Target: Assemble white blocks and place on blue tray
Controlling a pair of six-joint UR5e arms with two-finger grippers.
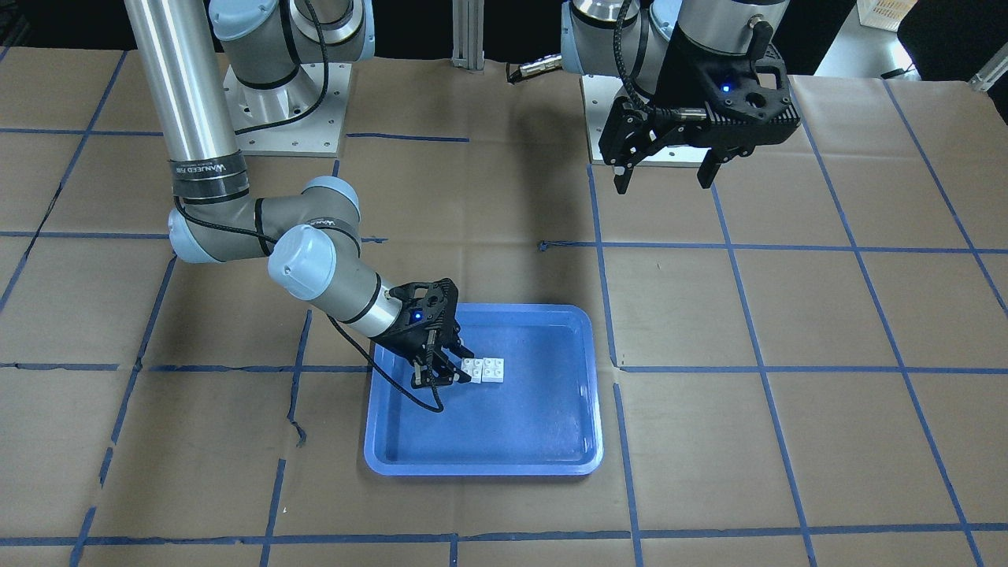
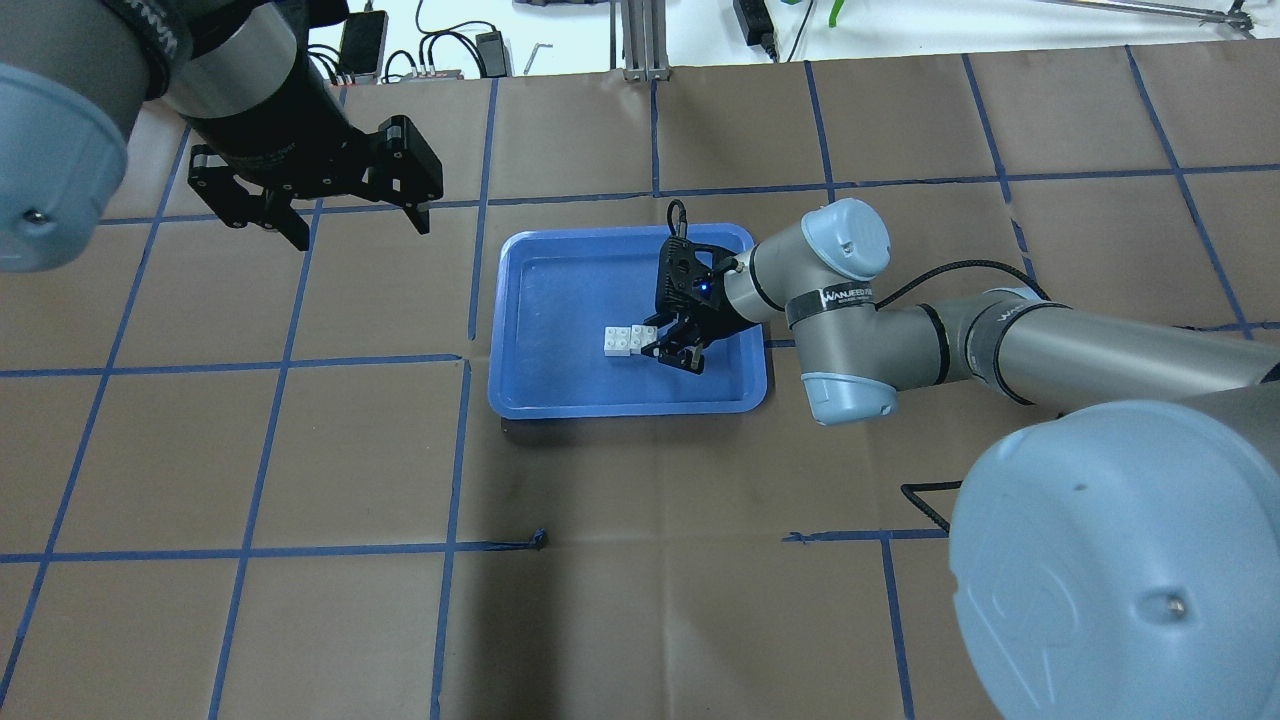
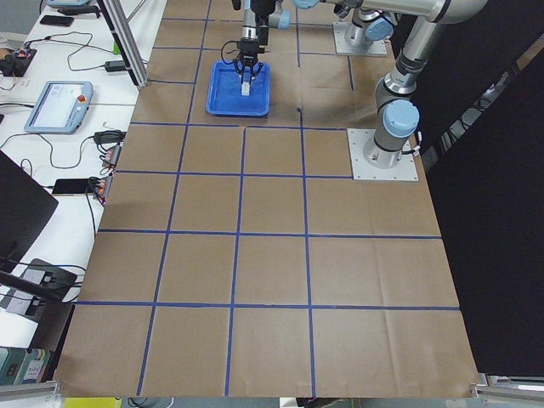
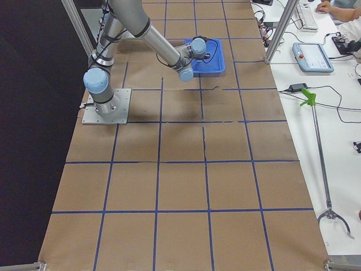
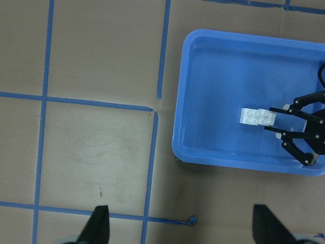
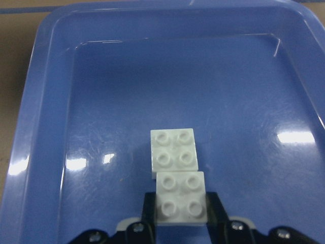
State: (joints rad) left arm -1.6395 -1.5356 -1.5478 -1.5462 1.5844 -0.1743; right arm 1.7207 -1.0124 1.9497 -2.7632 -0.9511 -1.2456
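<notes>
White blocks (image 1: 483, 369), mid blue tray (image 1: 535, 429) — rims well apart

Tabletop (image 2: 300, 450) is covered in brown paper with a blue tape grid. Blue tray (image 2: 560, 300) lies flat on it, directly under right hand (image 2: 672, 355). Metal arm base plates (image 1: 315, 118) are mounted behind that hand.

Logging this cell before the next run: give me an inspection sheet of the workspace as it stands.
Surface: table covered in brown paper with blue tape grid.
Job's things: white blocks side by side, touching, inside blue tray.
Clutter: nothing seen.
Grippers: right gripper low in tray, fingers against the nearer block; left gripper open, empty, raised.
Cables: black cable loops from right wrist over tray.
Surroundings: teach pendant on side bench.
</notes>
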